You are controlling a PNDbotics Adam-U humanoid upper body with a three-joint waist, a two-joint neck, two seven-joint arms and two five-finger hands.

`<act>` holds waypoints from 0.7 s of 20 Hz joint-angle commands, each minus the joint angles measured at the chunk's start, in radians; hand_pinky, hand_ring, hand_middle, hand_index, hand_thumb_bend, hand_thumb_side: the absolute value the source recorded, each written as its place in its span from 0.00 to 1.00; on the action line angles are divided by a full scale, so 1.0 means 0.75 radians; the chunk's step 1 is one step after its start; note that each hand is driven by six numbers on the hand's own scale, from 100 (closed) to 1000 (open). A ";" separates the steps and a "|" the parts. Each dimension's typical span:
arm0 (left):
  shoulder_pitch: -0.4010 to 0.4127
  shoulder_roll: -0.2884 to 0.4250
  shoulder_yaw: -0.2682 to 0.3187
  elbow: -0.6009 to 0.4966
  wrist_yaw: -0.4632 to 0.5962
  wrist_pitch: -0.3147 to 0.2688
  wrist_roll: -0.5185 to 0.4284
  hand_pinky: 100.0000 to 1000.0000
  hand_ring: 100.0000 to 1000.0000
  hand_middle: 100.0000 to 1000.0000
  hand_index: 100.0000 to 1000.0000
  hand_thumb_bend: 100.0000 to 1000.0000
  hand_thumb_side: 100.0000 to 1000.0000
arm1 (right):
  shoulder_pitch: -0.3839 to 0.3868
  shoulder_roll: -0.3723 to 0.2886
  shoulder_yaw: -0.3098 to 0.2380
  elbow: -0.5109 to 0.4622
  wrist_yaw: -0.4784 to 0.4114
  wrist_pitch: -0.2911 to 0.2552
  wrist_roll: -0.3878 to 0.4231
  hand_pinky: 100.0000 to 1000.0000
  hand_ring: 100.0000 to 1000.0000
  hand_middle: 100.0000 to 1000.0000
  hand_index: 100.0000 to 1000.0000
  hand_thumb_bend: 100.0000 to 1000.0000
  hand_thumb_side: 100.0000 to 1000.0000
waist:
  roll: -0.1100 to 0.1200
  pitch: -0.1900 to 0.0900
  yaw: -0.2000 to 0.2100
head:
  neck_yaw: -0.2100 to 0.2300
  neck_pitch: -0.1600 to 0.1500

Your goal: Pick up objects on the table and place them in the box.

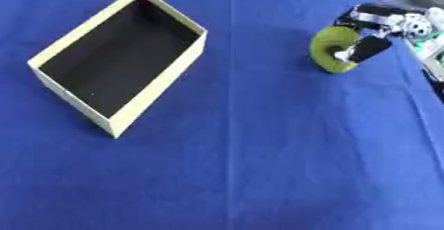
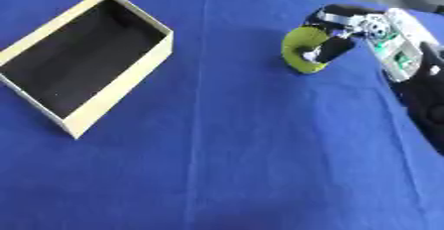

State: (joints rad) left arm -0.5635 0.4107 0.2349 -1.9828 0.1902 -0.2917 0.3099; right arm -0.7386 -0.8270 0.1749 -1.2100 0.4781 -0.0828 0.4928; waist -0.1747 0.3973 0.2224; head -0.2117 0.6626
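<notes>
A blue cloth-covered table (image 1: 260,164) carries an open rectangular cardboard box (image 1: 156,92) with a dark, empty inside at the left. Well apart, at the far right, the robot's right hand (image 2: 347,30) curls its black fingers and thumb round an olive-green ring-shaped object (image 2: 299,50), lying on the cloth. It looks light and stiff; gripping through the rim suits it. The ring's far side and material are hard to make out. The left hand is out of view.

Bare blue cloth (image 1: 277,140) between box (image 1: 160,83) and right hand (image 2: 334,35)
</notes>
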 commanded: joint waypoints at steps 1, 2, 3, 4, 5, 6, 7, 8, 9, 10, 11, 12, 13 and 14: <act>-0.017 0.017 -0.002 -0.023 -0.003 -0.002 -0.007 0.60 0.66 0.53 0.61 0.00 0.33 | 0.007 -0.099 0.010 -0.101 -0.058 0.028 -0.058 0.54 0.49 0.33 0.48 0.00 0.19 | 0.008 -0.036 -0.004 | 0.003 0.000; -0.018 0.017 -0.002 -0.023 -0.003 -0.003 -0.008 0.60 0.66 0.53 0.61 0.00 0.33 | 0.017 -0.109 0.017 -0.128 -0.063 0.032 -0.071 0.53 0.48 0.32 0.48 0.00 0.18 | 0.008 -0.038 -0.005 | 0.004 0.002; -0.018 0.017 -0.003 -0.023 -0.003 -0.003 -0.008 0.60 0.66 0.53 0.61 0.00 0.33 | 0.028 -0.119 0.020 -0.156 -0.068 0.035 -0.084 0.53 0.47 0.32 0.48 0.00 0.18 | 0.007 -0.039 -0.005 | 0.005 0.003; -0.017 0.017 -0.003 -0.023 -0.003 -0.003 -0.008 0.60 0.66 0.53 0.61 0.00 0.33 | 0.038 -0.126 0.020 -0.183 -0.070 0.040 -0.099 0.52 0.46 0.32 0.49 0.00 0.16 | 0.007 -0.041 -0.006 | 0.006 0.003; -0.017 0.017 -0.003 -0.023 -0.003 -0.003 -0.008 0.60 0.66 0.53 0.61 0.00 0.33 | 0.046 -0.133 0.018 -0.213 -0.070 0.045 -0.116 0.52 0.46 0.33 0.50 0.00 0.16 | 0.007 -0.043 -0.007 | 0.007 0.004; -0.017 0.017 -0.003 -0.023 -0.003 -0.003 -0.007 0.60 0.66 0.53 0.61 0.00 0.33 | 0.053 -0.139 0.015 -0.239 -0.070 0.049 -0.129 0.52 0.46 0.34 0.51 0.02 0.14 | 0.007 -0.045 -0.008 | 0.008 0.004; -0.017 0.017 -0.003 -0.023 -0.003 -0.003 -0.007 0.60 0.66 0.53 0.61 0.00 0.33 | 0.058 -0.148 0.007 -0.275 -0.066 0.048 -0.146 0.52 0.46 0.35 0.52 0.05 0.14 | 0.007 -0.047 -0.009 | 0.010 0.005; -0.017 0.017 -0.004 -0.023 -0.003 -0.003 -0.006 0.60 0.66 0.53 0.61 0.00 0.34 | 0.065 -0.155 0.001 -0.307 -0.061 0.050 -0.160 0.53 0.46 0.37 0.55 0.10 0.14 | 0.007 -0.049 -0.009 | 0.011 0.006; -0.016 0.017 -0.004 -0.023 -0.003 -0.004 -0.005 0.60 0.66 0.53 0.61 0.00 0.33 | 0.068 -0.163 -0.007 -0.345 -0.055 0.050 -0.173 0.53 0.46 0.38 0.56 0.14 0.14 | 0.006 -0.052 -0.011 | 0.013 0.007; -0.016 0.018 -0.004 -0.023 -0.002 -0.004 -0.004 0.60 0.66 0.53 0.61 0.00 0.33 | 0.072 -0.171 -0.015 -0.386 -0.049 0.050 -0.187 0.53 0.45 0.38 0.57 0.17 0.15 | 0.006 -0.054 -0.012 | 0.015 0.008; -0.016 0.018 -0.004 -0.023 -0.002 -0.005 -0.003 0.60 0.66 0.53 0.61 0.00 0.33 | 0.077 -0.178 -0.020 -0.419 -0.045 0.054 -0.197 0.53 0.45 0.38 0.57 0.17 0.15 | 0.006 -0.056 -0.012 | 0.015 0.008; -0.015 0.018 -0.005 -0.023 -0.002 -0.004 -0.002 0.60 0.66 0.53 0.61 0.00 0.33 | 0.073 -0.181 -0.026 -0.457 -0.044 0.059 -0.212 0.52 0.43 0.37 0.56 0.19 0.14 | 0.005 -0.059 -0.013 | 0.016 0.009; -0.014 0.018 -0.005 -0.023 -0.002 -0.004 -0.002 0.60 0.66 0.53 0.61 0.00 0.33 | 0.069 -0.183 -0.032 -0.497 -0.045 0.067 -0.229 0.51 0.43 0.38 0.57 0.21 0.14 | 0.005 -0.061 -0.014 | 0.017 0.010; -0.015 0.017 -0.006 -0.023 -0.002 -0.004 -0.003 0.60 0.66 0.53 0.61 0.00 0.33 | 0.061 -0.185 -0.035 -0.537 -0.047 0.075 -0.243 0.50 0.42 0.39 0.57 0.20 0.13 | 0.004 -0.064 -0.014 | 0.017 0.010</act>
State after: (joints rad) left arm -0.5636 0.4107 0.2299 -1.9828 0.1902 -0.2925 0.3078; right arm -0.6769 -0.9175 0.1727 -1.5642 0.4397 -0.0313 0.3274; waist -0.1783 0.3744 0.2144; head -0.2013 0.6676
